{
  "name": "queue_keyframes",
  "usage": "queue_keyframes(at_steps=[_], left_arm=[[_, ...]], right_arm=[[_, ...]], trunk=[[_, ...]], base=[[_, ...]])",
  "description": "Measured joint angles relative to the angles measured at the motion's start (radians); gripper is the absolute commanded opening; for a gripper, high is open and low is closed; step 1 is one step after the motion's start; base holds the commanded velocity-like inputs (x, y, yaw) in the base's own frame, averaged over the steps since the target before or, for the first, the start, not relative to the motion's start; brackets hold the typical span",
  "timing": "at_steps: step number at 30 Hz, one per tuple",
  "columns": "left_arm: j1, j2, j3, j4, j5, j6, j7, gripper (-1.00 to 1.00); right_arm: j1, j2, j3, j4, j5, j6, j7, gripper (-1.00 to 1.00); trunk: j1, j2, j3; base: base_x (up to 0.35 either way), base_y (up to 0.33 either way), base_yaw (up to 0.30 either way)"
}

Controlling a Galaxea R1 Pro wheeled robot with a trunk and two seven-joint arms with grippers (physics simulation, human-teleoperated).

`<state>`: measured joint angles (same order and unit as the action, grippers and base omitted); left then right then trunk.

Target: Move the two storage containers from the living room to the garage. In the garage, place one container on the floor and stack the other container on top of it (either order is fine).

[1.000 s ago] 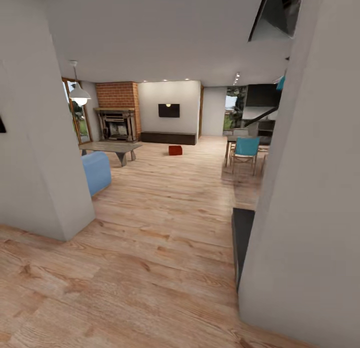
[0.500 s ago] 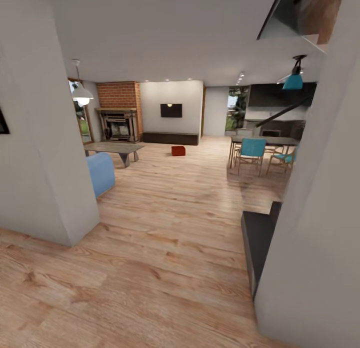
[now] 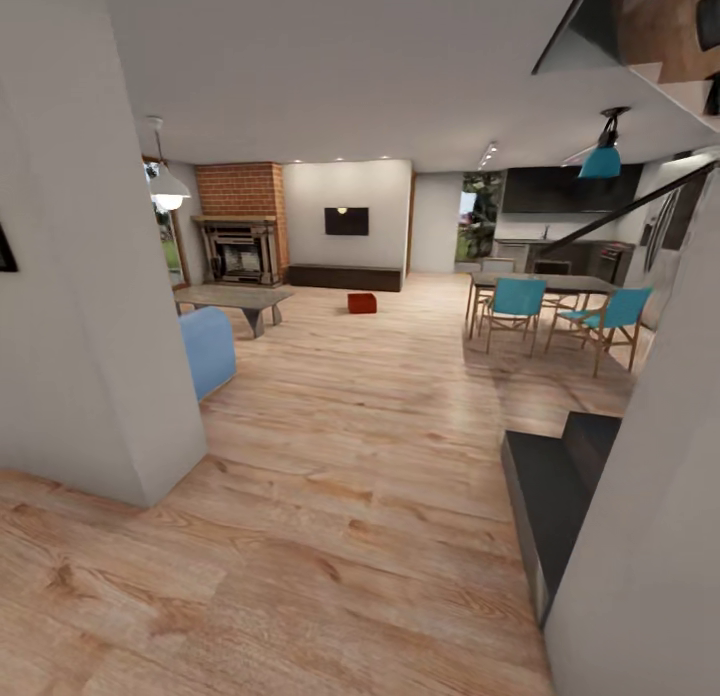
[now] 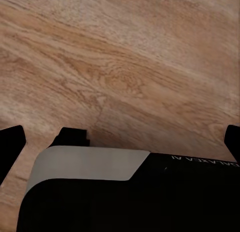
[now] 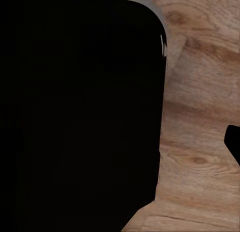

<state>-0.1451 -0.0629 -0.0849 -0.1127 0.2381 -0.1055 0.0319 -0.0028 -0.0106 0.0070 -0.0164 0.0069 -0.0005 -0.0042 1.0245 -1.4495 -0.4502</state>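
Storage container point(image 3: 362, 303): an orange-red bin on the living room's wood-plank floor point(image 3: 340, 446), far ahead, near the long dark cabinet point(image 3: 345, 277) below the wall TV point(image 3: 346, 221). Grey low table point(image 3: 234, 298) and blue sofa point(image 3: 207, 350) at left; teal chairs point(image 3: 516, 307) at right. Left gripper's point(image 4: 120, 142) dark fingertips stand wide apart over bare planks; right gripper's state cannot be told.

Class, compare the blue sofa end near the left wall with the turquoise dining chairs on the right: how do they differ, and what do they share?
The sofa end is a padded pale-blue block reaching the floor; the turquoise chairs are thin seats on slim wooden legs. The sofa end stands beside the grey low table; the chairs stand at the dining table. Both rest on the wood-plank floor and are bluish seating.
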Motion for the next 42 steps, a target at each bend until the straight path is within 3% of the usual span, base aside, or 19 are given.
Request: queue_keyframes(at_steps=[22, 42], left_arm=[[0.0, 0.003, -0.003, -0.002, -0.005, 0.0, -0.001, 1.0], [-0.001, 0.009, -0.003, -0.002, -0.003, 0.003, -0.001, 1.0]], right_arm=[[0.0, 0.0, 0.0, 0.0, 0.0, 0.0, 0.0, 1.0], [0.0, 0.0, 0.0, 0.0, 0.0, 0.0, 0.0, 1.0]], trunk=[[0.0, 0.0, 0.0], [0.0, 0.0, 0.0]], base=[[0.321, 0.112, 0.0], [0.329, 0.014, 0.0]])
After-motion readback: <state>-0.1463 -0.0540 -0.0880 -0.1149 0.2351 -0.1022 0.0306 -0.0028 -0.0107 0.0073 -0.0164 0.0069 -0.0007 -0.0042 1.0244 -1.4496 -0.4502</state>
